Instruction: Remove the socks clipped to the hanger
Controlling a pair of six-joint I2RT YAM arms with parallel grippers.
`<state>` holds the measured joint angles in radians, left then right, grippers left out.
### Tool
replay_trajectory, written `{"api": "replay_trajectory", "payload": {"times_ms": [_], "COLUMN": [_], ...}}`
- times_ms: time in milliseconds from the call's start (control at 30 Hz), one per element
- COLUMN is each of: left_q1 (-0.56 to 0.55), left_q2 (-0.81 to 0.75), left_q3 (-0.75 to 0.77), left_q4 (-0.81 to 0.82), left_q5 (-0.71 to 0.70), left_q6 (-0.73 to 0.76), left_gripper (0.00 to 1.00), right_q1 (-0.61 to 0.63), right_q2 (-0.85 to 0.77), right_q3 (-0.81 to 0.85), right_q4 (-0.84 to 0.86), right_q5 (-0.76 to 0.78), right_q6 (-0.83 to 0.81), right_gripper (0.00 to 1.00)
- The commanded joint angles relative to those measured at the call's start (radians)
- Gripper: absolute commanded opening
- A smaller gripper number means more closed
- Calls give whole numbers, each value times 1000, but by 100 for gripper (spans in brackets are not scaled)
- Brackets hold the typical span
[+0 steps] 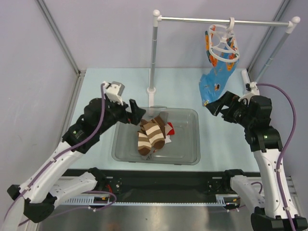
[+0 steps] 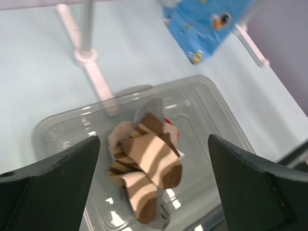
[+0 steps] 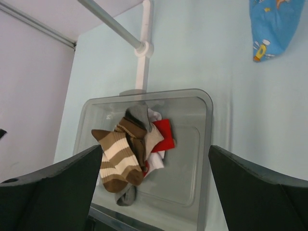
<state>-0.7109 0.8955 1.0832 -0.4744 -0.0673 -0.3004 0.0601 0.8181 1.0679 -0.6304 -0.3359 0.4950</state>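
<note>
The white ring hanger (image 1: 223, 45) with orange pegs hangs from the rail at the back right. One bright blue cartoon-print sock (image 1: 215, 84) is clipped to it and hangs down. It also shows in the left wrist view (image 2: 207, 24) and the right wrist view (image 3: 274, 24). Brown-and-cream striped socks (image 1: 151, 134) lie with grey, white and red ones in a clear bin (image 1: 187, 159). My left gripper (image 1: 138, 113) is open and empty over the bin's back left corner. My right gripper (image 1: 217, 103) is open and empty, just below and beside the blue sock's lower end.
The white-and-metal rail stand has its left post (image 1: 154, 53) and base (image 1: 153, 90) just behind the bin. Its right post (image 1: 276, 48) stands by the right wall. Walls close in the table at the left, back and right.
</note>
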Motion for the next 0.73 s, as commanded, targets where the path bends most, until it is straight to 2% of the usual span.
{"api": "replay_trajectory", "payload": {"times_ms": [0, 200, 467, 700], "left_q1": [116, 133, 133, 133], "left_q2": [-33, -78, -112, -151], "left_q3": [12, 7, -16, -37], "left_q4": [17, 62, 74, 68], "left_q5": [40, 27, 3, -40], "left_q6": [-36, -13, -11, -5], "left_gripper": [99, 100, 99, 99], "right_q1": [6, 6, 4, 4], "right_q2": [-59, -88, -80, -71], "right_q3": [4, 24, 9, 9], "right_q4": [-110, -132, -80, -55], "right_q5": [50, 66, -5, 1], "right_q6": [-67, -128, -119, -119], "right_gripper": [100, 100, 100, 100]}}
